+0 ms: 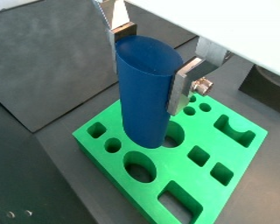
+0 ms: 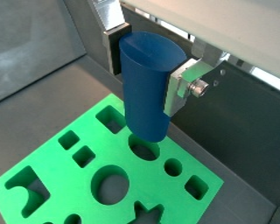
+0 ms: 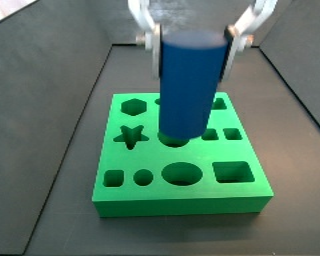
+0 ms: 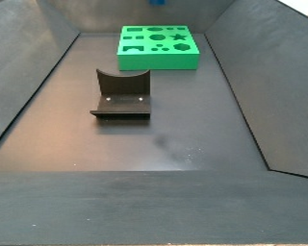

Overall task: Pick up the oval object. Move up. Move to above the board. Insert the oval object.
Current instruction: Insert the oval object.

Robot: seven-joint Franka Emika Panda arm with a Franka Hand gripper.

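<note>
Gripper (image 1: 154,59) clamps the peg (image 1: 147,92) over the board (image 1: 119,118); slight misalignment with the oval hole could jam its tip on the rim.

Plain deep-blue smooth oval peg (image 1: 146,87) — unpatterned — was held by the silver-plated, dark-padded gripper (image 1: 154,59) over the bright green slab board (image 1: 241,144); dark L-shaped fixture (image 4: 120,94) on charcoal floor (image 4: 157,144).

Dark grey floor (image 4: 183,144), sloped walls (image 4: 266,86)
</note>
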